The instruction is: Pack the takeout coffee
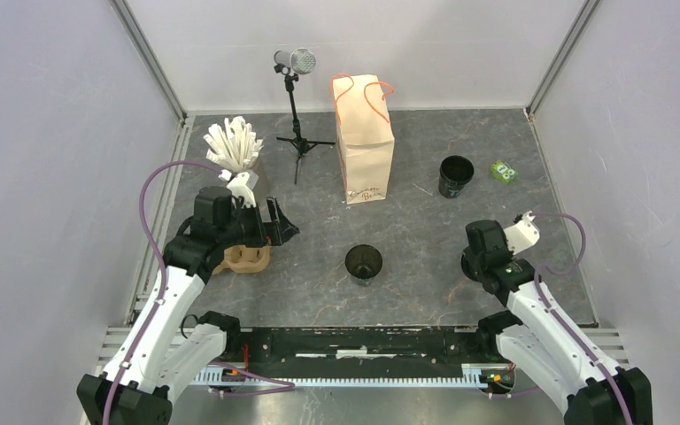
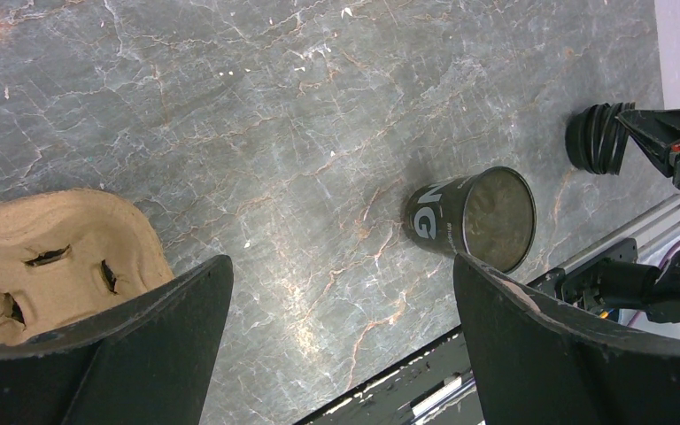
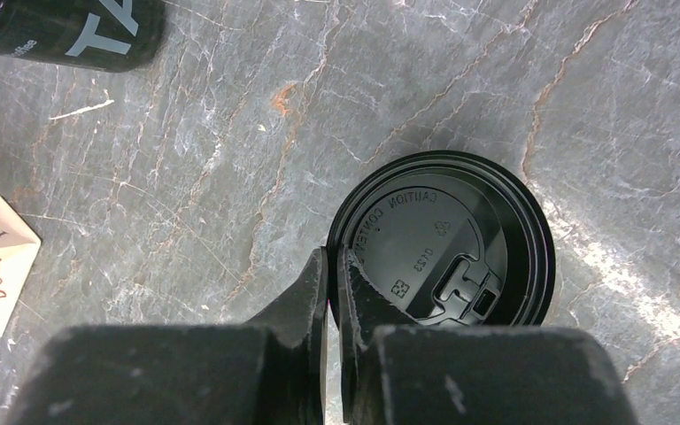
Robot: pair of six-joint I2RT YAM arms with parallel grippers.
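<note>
The black lid [image 3: 443, 243] is pinched at its rim by the right claw [image 3: 332, 266], which is clenched on it. The lid lies on top of a stack of lids, at that claw's fingertips. An open black cup [image 1: 364, 262] is seen to that claw's left, uncapped. The left claw [image 2: 341, 266] is spread wide and empty. Nothing is seen packed in the brown bag [image 1: 365, 137] yet, so capping and bagging are judged to be left.

I am operating inside a robotics lab test cell. Plain white walls [image 1: 53, 133] are enclosing the grey stone-patterned counter [image 1: 460, 239] on three sides, with metal frame posts [image 1: 152, 62] running up the corners. My left arm [image 1: 173, 305] and right arm [image 1: 549, 332] are standing bolted to a black mounting rail [image 1: 363, 341] at the near edge. Purple cables [image 1: 161, 170] are trailing along them, and a microphone on a tripod [image 1: 295, 61] is standing at the back.
</note>
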